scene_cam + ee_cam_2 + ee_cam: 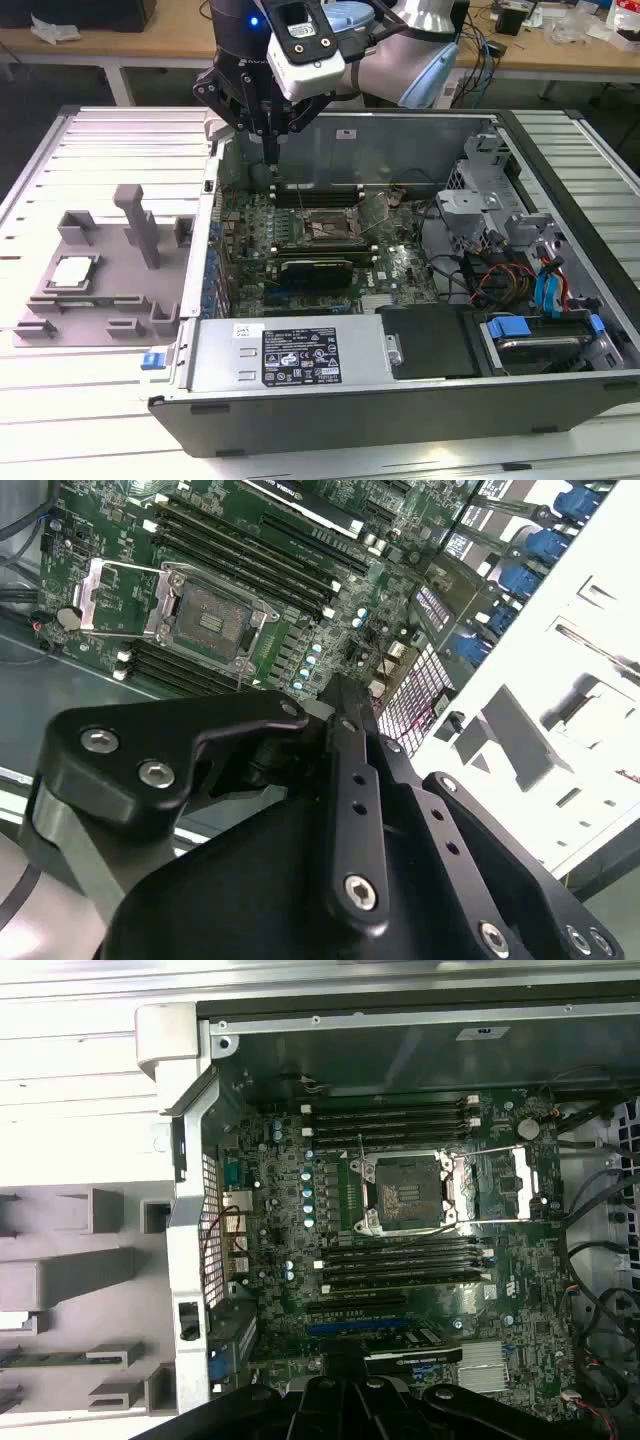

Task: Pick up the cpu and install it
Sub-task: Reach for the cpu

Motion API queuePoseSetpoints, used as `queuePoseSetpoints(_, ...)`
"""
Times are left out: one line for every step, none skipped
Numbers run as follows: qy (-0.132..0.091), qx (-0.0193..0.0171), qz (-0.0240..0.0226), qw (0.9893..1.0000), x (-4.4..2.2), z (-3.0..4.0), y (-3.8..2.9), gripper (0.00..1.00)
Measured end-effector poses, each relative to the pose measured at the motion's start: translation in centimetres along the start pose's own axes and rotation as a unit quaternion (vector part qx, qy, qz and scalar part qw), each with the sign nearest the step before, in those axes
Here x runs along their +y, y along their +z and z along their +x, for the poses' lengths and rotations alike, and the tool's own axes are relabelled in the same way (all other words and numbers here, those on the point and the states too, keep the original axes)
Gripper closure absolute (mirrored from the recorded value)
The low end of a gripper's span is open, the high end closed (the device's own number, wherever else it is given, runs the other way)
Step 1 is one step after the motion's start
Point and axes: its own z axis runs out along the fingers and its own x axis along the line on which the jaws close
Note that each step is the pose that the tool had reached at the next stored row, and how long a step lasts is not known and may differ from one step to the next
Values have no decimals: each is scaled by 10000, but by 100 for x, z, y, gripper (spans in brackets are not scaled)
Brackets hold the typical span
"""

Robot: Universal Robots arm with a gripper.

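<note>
- We see a ribbed metal tabletop with an open computer case lying on it.
- Inside the case is a green motherboard.
- A gray holder sits on the tabletop just beside the case, on the exterior view's left.
- The gripper hangs over the far corner of the case nearest the holder. Its fingers are pressed together and hold nothing.
- The socket is in the middle of the motherboard, with its metal lid flipped open.
- The cpu lies flat on the holder, near the edge farthest from the case and well apart from the gripper.
</note>
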Motion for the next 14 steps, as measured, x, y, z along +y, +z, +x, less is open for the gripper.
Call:
queuePoseSetpoints(0,0,0,10000,0,0,0,89)
queuePoseSetpoints(0,0,0,10000,0,0,0,89)
queuePoseSetpoints(0,0,0,10000,0,0,0,89)
queuePoseSetpoints(0,0,0,10000,0,0,0,89)
queuePoseSetpoints(0,0,0,10000,0,0,0,89)
queuePoseSetpoints(0,0,0,10000,0,0,0,89)
queuePoseSetpoints(0,0,0,10000,0,0,0,89)
queuePoseSetpoints(0,0,0,10000,0,0,0,89)
queuePoseSetpoints(0,0,0,10000,0,0,0,89)
queuePoseSetpoints(0,0,0,10000,0,0,0,89)
queuePoseSetpoints(0,0,0,10000,0,2,0,89)
queuePoseSetpoints(0,0,0,10000,-1,13,-1,89)
queuePoseSetpoints(0,0,0,10000,-1,21,-1,89)
queuePoseSetpoints(0,0,0,10000,-2,34,-1,89)
